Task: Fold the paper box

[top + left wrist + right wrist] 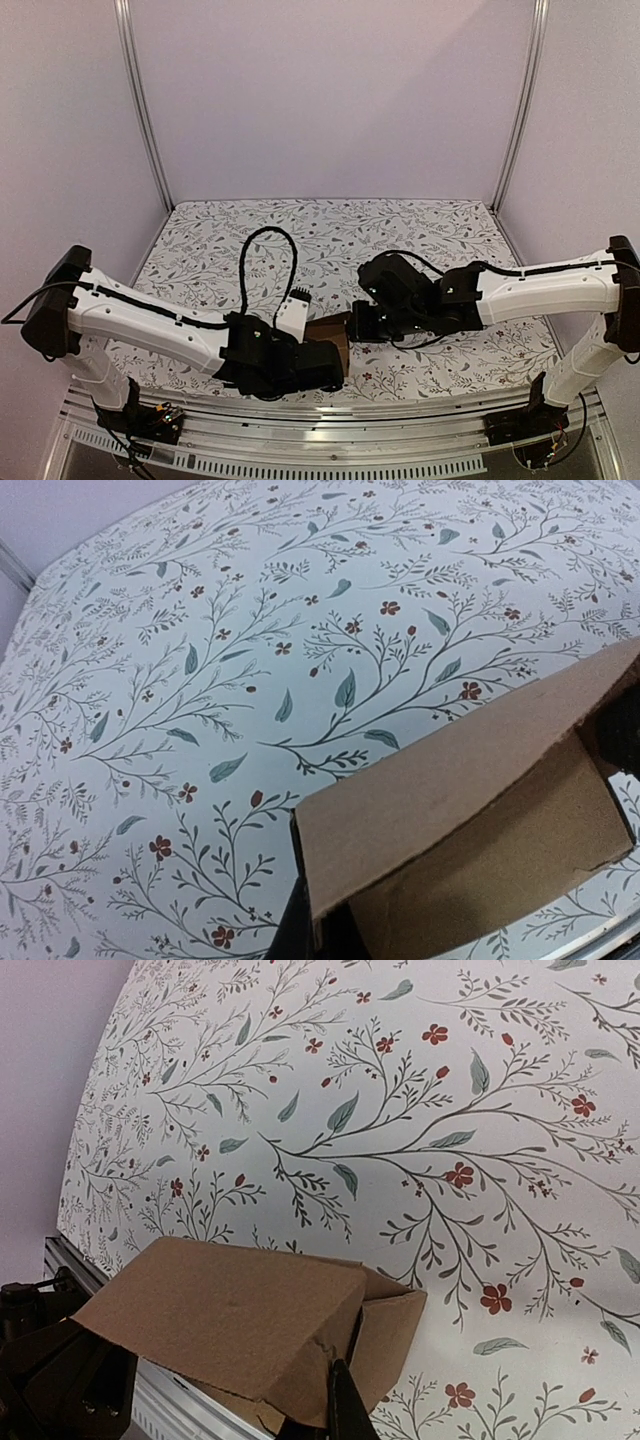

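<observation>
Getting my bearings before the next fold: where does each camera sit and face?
Top external: above and behind the bases, looking down at the floral table; left arm and right arm meet at the paper box.
Left wrist: looks across the table, box lower right; one dark finger shows.
Right wrist: likewise, box lower left; one finger shows.
Shared: the box, in all three.

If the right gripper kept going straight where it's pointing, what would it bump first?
The paper box; it sits right at the right gripper's tips. The left gripper looks just beyond, though depth is unclear.
</observation>
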`<control>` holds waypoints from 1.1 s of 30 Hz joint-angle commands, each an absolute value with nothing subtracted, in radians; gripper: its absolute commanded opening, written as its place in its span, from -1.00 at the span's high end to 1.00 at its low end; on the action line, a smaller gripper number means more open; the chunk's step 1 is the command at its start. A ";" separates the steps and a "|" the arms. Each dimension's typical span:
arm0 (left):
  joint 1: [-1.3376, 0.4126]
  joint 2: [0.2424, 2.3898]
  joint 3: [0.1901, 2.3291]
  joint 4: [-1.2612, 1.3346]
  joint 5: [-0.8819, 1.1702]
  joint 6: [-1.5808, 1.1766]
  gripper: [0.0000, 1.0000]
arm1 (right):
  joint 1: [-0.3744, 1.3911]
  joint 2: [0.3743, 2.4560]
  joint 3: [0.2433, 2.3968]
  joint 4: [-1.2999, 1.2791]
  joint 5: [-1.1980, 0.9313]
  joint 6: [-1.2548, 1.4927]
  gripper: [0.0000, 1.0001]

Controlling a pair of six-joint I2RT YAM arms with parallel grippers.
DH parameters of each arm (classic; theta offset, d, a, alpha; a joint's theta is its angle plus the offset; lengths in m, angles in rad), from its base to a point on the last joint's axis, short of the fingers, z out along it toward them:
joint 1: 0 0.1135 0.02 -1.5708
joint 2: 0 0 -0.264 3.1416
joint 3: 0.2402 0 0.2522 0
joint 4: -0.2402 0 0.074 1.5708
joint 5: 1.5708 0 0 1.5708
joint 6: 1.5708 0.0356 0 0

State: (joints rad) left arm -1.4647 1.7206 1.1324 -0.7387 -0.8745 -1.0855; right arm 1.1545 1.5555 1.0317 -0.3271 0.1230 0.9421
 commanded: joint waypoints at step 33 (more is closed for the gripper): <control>-1.435 1.179 0.858 -0.418 -0.415 -0.740 -0.44 | 1.328 1.675 1.046 -0.390 0.476 0.732 1.00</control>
State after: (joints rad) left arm -1.4616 1.2633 0.8715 -0.4652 -0.5270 -0.8509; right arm 1.3136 1.6329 1.0557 -0.3206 0.4652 0.7853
